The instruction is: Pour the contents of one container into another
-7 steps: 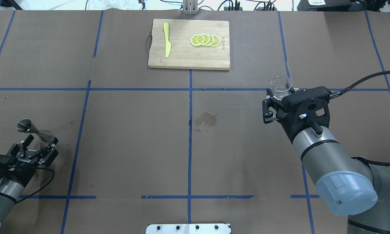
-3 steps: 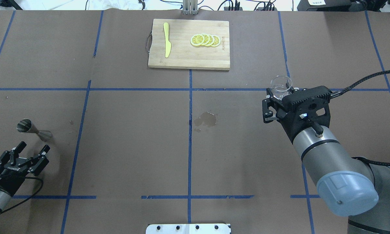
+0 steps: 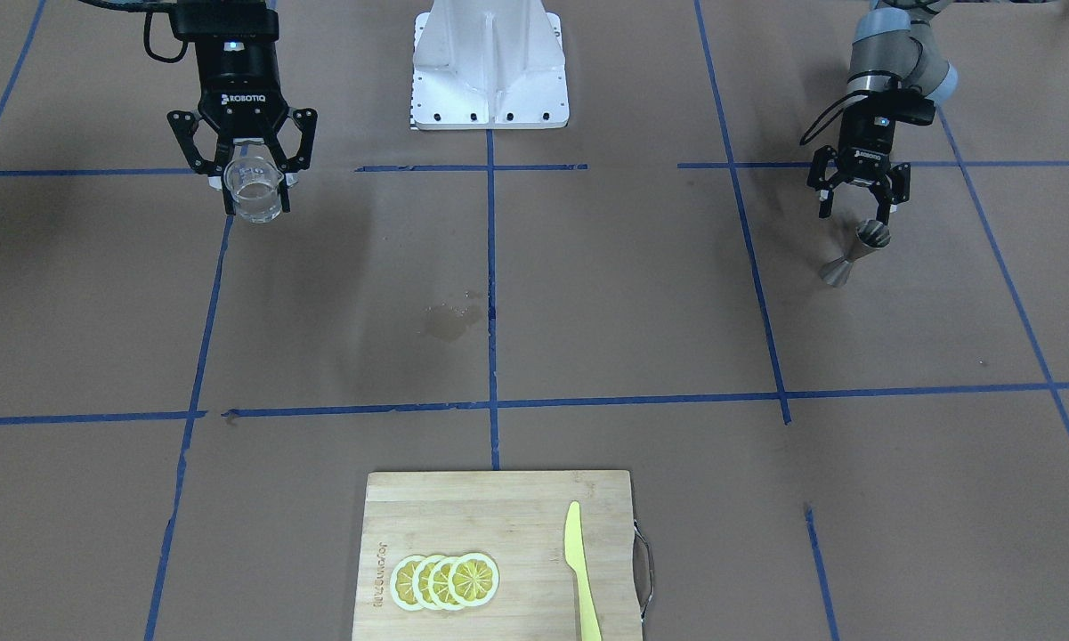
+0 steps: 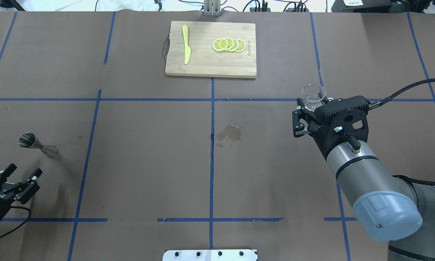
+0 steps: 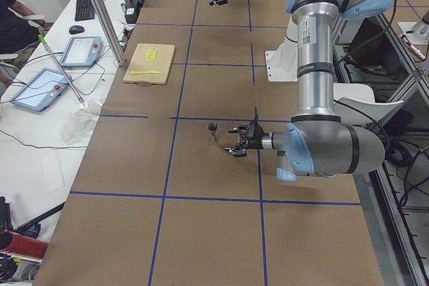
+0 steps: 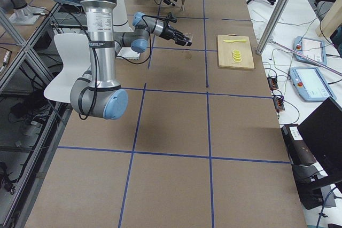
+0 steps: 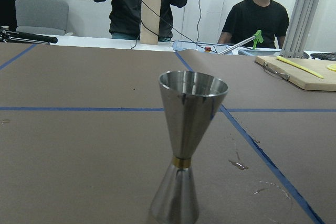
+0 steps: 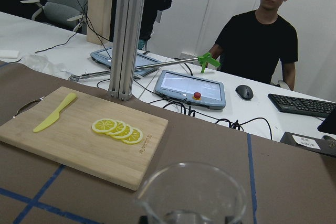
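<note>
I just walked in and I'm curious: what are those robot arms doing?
The right hand is holding a clear cup upright. The left hand is open and sits a little way from a metal jigger, which stands by itself, not touched. Nothing is being poured yet.

The light is bright and even, seemingly from ceiling fixtures. The brown worktop (image 4: 148, 152) therefore carries only soft, diffuse shadows, the broadest being dim patches near the arms in the front-facing view. Both views from above are sharp, though the strip beyond the paper's far edge washes out white. In the left wrist view the steel jigger (image 7: 191, 124) is crisp and mirrors bright streaks. In the right wrist view the glass measuring cup (image 8: 191, 198) sits too close and looks soft, with pale glints along its rim.
</note>
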Controlling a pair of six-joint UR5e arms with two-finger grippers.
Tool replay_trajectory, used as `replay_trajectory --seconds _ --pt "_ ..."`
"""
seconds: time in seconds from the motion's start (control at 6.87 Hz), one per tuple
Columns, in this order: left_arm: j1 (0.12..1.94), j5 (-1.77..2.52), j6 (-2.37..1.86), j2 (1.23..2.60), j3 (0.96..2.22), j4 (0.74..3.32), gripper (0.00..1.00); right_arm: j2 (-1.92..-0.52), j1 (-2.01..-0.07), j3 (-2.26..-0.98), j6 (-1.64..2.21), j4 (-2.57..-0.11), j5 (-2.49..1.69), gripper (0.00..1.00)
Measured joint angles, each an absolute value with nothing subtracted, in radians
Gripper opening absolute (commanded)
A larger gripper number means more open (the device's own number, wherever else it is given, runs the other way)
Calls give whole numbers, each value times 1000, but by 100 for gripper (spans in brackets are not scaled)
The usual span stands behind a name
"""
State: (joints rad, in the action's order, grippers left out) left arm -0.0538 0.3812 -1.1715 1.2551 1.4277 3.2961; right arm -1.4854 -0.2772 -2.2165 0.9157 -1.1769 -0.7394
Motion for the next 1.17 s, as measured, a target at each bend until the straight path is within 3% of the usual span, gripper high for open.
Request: replay_trajectory --seconds 0.73,1.17 --pt "-37 444 -1355 1056 1360 3421 100 -1484 -278 -2215 916 -1178 -742 0" --pt "88 627 -1369 1016 1349 3422 100 -1484 -278 -2216 915 -1178 -743 0"
